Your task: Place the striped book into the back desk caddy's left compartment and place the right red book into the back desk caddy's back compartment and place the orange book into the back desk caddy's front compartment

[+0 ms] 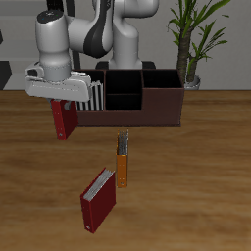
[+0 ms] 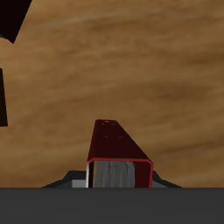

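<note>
My gripper [image 1: 64, 98], jaws clamped on the right red book [image 1: 65, 120], holds it upright off the table beside the back desk caddy [image 1: 132, 116], presumably for its back compartment [image 1: 124, 82]; orange book [image 1: 123, 165] lies nearer the front.

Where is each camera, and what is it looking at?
Exterior view: sits in front of the table and above it, facing the arm, the caddy and the books on the table; the gripper holds a red book upright beside the caddy's end.
Wrist view: sits on the gripper, looking down past the red book at the wood; a dark edge of the gripper's body shows, and the fingers on both sides of the book.
Shared: the held red book and the table.
</note>
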Tool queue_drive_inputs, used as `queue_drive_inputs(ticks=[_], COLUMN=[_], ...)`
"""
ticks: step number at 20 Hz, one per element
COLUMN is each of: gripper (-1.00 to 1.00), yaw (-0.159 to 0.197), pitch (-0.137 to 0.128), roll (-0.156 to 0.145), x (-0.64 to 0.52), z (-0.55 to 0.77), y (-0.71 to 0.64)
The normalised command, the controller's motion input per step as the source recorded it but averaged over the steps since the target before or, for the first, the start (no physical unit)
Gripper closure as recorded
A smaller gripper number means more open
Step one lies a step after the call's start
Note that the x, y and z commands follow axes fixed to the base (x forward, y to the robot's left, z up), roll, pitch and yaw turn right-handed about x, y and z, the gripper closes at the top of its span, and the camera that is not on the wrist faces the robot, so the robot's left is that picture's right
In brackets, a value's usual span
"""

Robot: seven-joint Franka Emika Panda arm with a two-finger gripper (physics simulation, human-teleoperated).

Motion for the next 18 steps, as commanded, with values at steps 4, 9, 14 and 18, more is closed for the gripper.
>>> queue_drive_inputs(ticks=[4,9,14,18], gripper=[1.0,1.0,1.0,1.0], yaw=[0.061,0.036,0.004,-0.042], pitch=[-0.06,-0.029,-0.005,-0.005], roll=[0.028,0.047,0.043,0.065], x=[-0.08,-0.14,-0.2,-0.49], z=[0.55,0.42,0.15,0.22], y=[0.34,0.46,0.29,0.23])
